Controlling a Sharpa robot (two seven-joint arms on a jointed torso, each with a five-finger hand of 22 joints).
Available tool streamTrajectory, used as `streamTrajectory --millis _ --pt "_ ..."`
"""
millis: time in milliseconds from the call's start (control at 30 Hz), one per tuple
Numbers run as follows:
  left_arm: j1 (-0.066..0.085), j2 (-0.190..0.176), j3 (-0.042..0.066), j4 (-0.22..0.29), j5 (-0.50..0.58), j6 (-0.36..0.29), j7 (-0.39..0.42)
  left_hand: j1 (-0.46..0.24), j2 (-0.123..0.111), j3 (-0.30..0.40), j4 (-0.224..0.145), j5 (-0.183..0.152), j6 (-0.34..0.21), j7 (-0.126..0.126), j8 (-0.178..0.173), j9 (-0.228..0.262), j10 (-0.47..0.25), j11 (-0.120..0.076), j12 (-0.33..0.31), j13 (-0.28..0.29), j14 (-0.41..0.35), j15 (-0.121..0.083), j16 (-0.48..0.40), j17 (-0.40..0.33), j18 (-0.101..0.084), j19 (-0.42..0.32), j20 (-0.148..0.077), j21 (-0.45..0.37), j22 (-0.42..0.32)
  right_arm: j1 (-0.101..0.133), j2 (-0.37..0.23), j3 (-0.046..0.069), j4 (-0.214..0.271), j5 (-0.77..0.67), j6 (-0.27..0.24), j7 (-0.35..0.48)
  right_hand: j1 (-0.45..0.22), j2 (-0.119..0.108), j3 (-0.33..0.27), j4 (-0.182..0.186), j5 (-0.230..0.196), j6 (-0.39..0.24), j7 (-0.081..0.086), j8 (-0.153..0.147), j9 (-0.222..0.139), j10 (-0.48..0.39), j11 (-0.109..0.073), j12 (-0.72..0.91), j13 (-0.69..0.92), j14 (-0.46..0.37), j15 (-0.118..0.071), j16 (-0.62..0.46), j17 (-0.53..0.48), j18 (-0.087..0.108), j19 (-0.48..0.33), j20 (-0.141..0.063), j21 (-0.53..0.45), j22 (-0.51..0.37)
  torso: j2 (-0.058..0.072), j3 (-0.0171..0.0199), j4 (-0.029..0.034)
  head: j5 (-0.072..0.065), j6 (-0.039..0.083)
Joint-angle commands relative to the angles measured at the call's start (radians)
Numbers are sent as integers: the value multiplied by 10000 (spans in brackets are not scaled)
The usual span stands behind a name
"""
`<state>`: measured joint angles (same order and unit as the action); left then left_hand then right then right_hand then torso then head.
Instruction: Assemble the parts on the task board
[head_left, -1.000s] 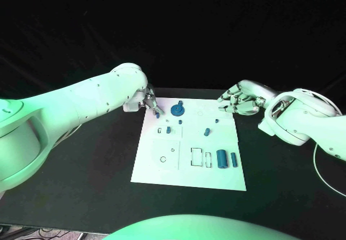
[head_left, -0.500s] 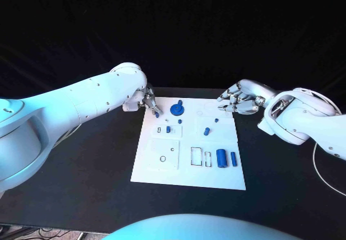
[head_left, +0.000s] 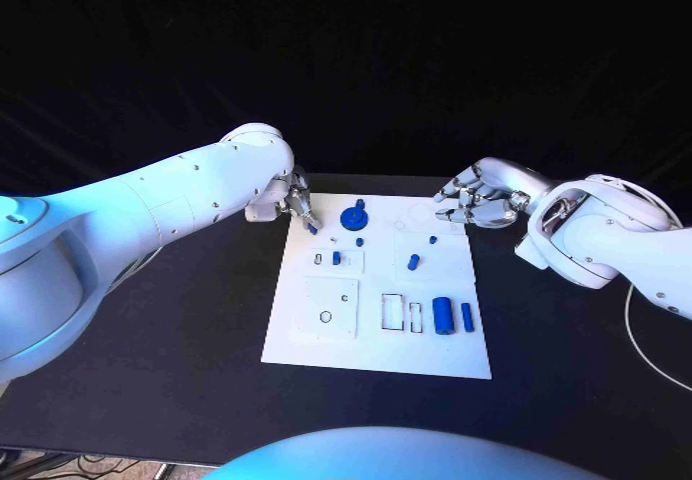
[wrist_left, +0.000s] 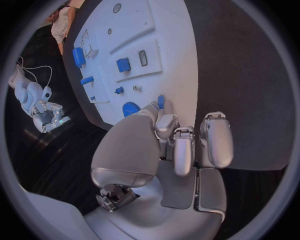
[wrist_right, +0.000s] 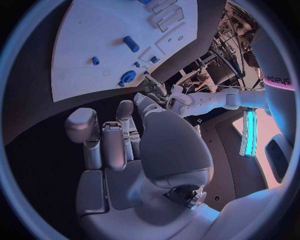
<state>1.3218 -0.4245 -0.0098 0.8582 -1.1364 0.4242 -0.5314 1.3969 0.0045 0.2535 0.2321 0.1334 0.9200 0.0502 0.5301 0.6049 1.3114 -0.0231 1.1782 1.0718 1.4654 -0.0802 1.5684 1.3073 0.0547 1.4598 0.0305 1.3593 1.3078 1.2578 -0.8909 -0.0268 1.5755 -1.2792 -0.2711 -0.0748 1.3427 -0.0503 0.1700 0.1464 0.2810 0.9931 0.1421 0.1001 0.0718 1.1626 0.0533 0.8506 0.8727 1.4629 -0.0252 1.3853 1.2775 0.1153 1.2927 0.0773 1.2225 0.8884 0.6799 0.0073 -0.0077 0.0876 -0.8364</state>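
The left hand's fingers (wrist_left: 164, 120) are drawn together on a small blue peg (wrist_left: 160, 101), pinching it at the far left corner of the task board (head_left: 332, 340); the peg tip hangs just over the white plate, close beside the blue round knob part (head_left: 356, 216). The left hand (head_left: 299, 200) sits at the board's far left edge.

The right hand (head_left: 482, 200) hovers off the far right corner, fingers curled loosely inward with nothing in them.

This looks like a carrying step: one peg is lifted and not yet seated. The next move calls, I'd judge, for bringing the peg upright over its hole and lowering it straight.

Other blue parts lie across the board: a short cylinder (head_left: 443, 316) and a slim bar (head_left: 467, 317) near the right side, all on the white plate.
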Motion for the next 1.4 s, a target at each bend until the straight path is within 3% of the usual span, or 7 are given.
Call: streamTrajectory --millis 33,100,333,700,933,1067,1400 --pt "-19 5 -11 13 279 253 125 -397 -397 2117 -1420 33 -3 91 109 132 20 45 -57 -26 1054 81 24 2634 41 1 38 -7 852 -5 15 1 5 -34 106 71 94 -11 52 51 73 -85 15 47 -14 63 -16 72 34 484 -6 -44 -11 97 -64 8 -53 -2 -6 -2 3 6 -11" --pt "-19 -13 -14 41 340 203 145 -651 -587 2614 -1520 35 -15 86 169 211 39 70 -57 -44 1054 82 24 2634 43 4 41 -10 866 -5 16 1 4 -34 107 72 94 -11 52 51 73 -85 15 47 -14 63 -16 72 34 484 -6 -44 -11 97 -64 8 -53 -2 -12 -1 7 19 -10" --pt "-17 -368 -15 540 774 -451 231 -1020 -847 3353 -1773 153 6 56 302 360 118 51 -19 -36 1054 53 24 2634 27 34 55 14 917 -5 -1 1 4 -34 118 62 94 -11 52 51 73 -85 15 47 -14 63 -16 72 34 484 -6 -44 -11 97 -64 8 -53 -2 -17 -1 17 37 3" --pt "-24 -1702 -27 2663 1168 -2012 282 -1352 -1081 3855 -1989 353 122 5 416 466 310 0 128 116 1054 17 24 2634 -8 122 25 142 1044 -5 -54 1 15 -34 129 44 94 -11 52 51 73 -85 15 47 -14 63 -16 72 34 484 -6 -44 -11 97 -64 8 -53 -2 -49 -2 69 42 -40" --pt "-302 -2311 -65 3737 757 -2659 401 -1426 -1146 3986 -2048 365 164 -11 437 482 355 -16 150 139 1054 5 24 2634 -19 148 13 182 1084 -5 -84 1 21 -32 136 32 94 -11 52 51 73 -85 15 47 -14 63 -16 72 34 484 -6 -44 -11 97 -64 8 -53 -2 -65 -20 121 35 -88" --pt "-471 -2448 -110 4129 485 -2924 491 -1441 -1159 4011 -2058 366 173 -14 441 485 361 -20 149 136 1054 3 24 2634 -20 150 11 184 1087 -6 -71 1 14 -32 141 36 94 -11 52 51 73 -85 15 47 -14 63 -16 72 34 484 -6 -44 -11 97 -64 8 -53 -2 -60 -31 97 52 -92" --pt "-648 -2545 -148 4469 236 -2407 315 -1464 -1178 4056 -2074 367 186 -19 446 488 368 -25 142 127 1054 -1 24 2634 -16 144 7 168 1076 -27 -57 0 -4 -31 160 40 94 -11 52 51 73 -85 15 47 -14 63 -16 72 34 484 -6 -44 -11 97 -64 8 -53 -2 -52 -7 86 70 -123"
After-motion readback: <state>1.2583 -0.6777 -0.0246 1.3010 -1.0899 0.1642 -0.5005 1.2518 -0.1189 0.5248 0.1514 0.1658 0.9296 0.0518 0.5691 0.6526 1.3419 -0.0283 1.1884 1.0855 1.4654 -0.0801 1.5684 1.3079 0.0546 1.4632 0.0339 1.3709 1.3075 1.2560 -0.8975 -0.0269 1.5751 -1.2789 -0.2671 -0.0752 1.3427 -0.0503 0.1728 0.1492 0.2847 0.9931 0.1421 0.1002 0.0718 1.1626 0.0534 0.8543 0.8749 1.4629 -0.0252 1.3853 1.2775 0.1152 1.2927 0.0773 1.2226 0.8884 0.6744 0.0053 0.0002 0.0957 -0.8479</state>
